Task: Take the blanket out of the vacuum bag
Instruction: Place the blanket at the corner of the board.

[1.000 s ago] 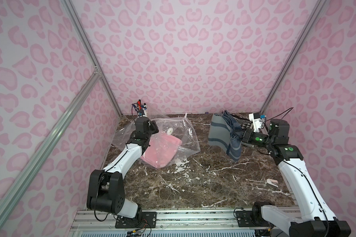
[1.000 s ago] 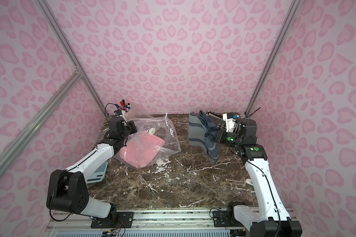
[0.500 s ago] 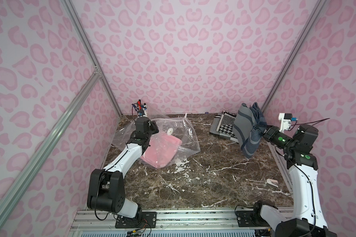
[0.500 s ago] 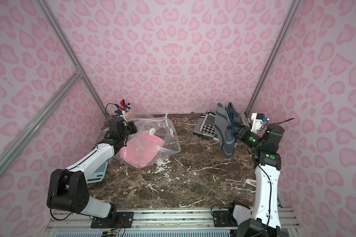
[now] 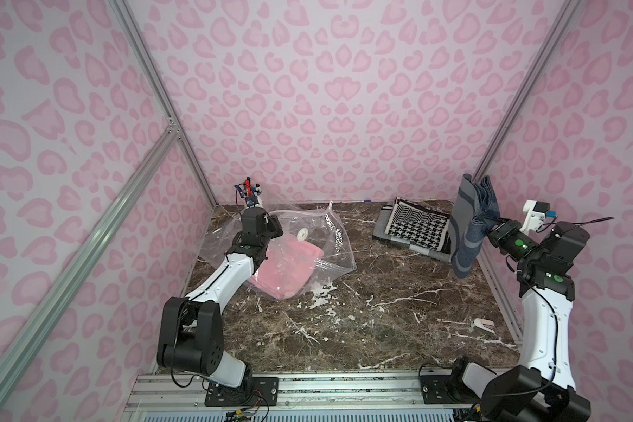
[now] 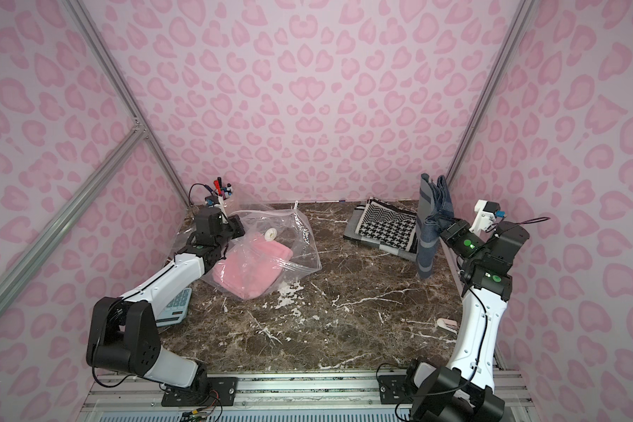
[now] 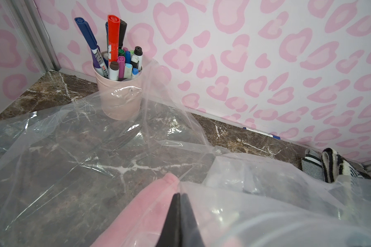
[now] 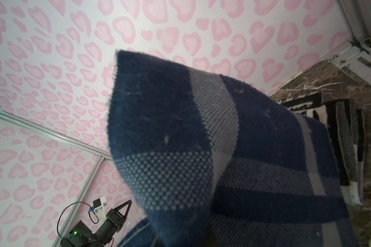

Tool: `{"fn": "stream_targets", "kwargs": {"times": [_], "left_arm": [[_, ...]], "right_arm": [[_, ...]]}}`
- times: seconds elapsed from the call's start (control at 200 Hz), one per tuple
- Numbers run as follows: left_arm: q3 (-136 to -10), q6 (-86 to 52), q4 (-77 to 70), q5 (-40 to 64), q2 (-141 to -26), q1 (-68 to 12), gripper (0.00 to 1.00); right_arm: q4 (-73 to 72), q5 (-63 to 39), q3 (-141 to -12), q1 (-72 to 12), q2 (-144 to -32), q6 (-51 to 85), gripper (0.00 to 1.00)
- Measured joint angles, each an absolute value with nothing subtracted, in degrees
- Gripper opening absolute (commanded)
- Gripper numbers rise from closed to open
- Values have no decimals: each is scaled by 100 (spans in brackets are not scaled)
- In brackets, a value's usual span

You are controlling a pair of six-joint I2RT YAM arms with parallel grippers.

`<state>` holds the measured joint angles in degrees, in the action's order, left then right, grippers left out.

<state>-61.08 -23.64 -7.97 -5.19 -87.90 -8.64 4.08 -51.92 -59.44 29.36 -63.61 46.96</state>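
Right gripper (image 5: pixel 489 227) clamps one blanket (image 5: pixel 466 237) of perhaps three.

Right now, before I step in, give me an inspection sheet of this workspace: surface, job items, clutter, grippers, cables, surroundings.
Surface: dark marble tabletop, white veins and scuffs.
Job's things: vacuum bag lies crumpled at far left, valve cap facing up; pink blanket inside it; blue blanket out of the bag, held up at far right.
Clutter: pen cup in the far-left corner; folded houndstooth blankets at far right; calculator beside the left arm; small pink-white item near the right edge.
Grippers: left gripper shut on the bag's film; right gripper shut on the blue blanket.
Cables: black cable at the right wrist; no snag seen.
Surroundings: pink-print walls, aluminium frame.
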Motion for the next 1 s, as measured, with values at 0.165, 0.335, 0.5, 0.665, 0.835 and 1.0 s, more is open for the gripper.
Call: {"fn": "stream_targets", "kwargs": {"times": [0.165, 0.335, 0.5, 0.665, 0.835, 1.0], "left_arm": [[-6265, -2364, -784, -416, -8927, -875, 4], [-6453, -2362, -755, -349, -9091, -891, 4], [-6567, -2359, -711, -272, -9192, -908, 4], [-6589, -2362, -703, -272, -9227, -963, 4], [-6722, -2311, -635, -276, -9312, -1000, 4], [-6801, -2224, -582, -298, -9356, -1017, 4]], "right_arm": [[128, -5092, -5944, 3000, -6692, 4772, 0], [69, -4989, -6184, 3000, -7185, 4685, 0], [-47, -4958, -6460, 3000, -7577, 4543, 0], [-40, -4910, -6726, 3006, -7913, 4338, 0], [-40, -4869, -6831, 3142, -8265, 4156, 0], [-64, -4860, -6779, 3282, -8479, 4165, 0]]}}
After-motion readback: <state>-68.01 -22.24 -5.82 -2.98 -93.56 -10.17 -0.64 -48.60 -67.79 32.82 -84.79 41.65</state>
